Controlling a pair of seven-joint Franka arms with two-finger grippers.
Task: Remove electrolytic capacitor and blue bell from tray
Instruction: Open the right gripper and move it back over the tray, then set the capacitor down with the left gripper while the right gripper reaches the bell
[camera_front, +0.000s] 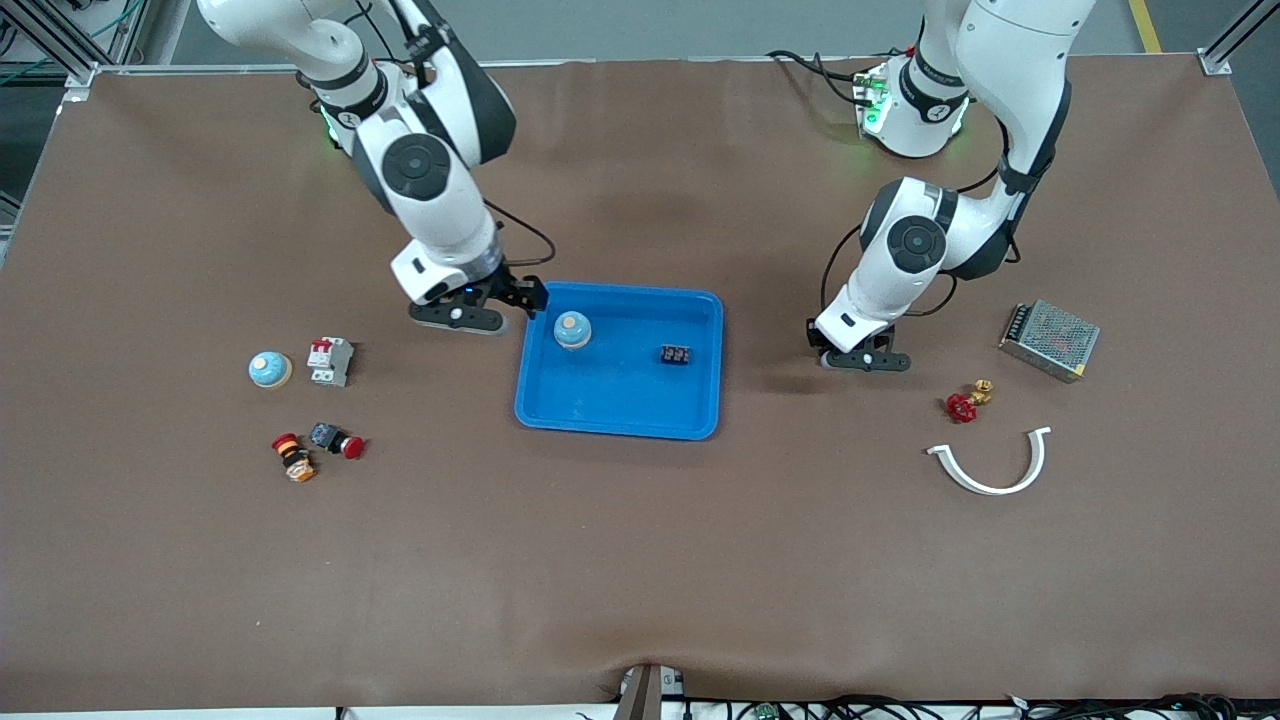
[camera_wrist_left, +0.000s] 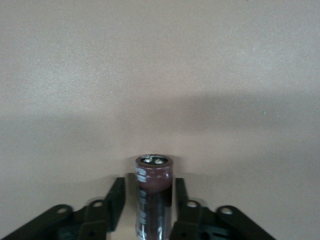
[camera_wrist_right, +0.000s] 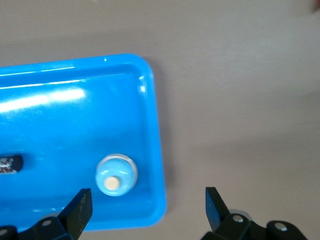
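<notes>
Brown-covered table (camera_front: 640, 560), aluminium frame posts (camera_front: 60, 40) at its corners, grey floor

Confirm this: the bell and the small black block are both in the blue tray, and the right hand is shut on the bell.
Not quite. The bell and the small black block do sit in the blue tray, but the right hand is not shut on the bell. The right wrist view shows its fingers wide apart and empty, over the tray's edge, with the bell standing free in the tray.
</notes>
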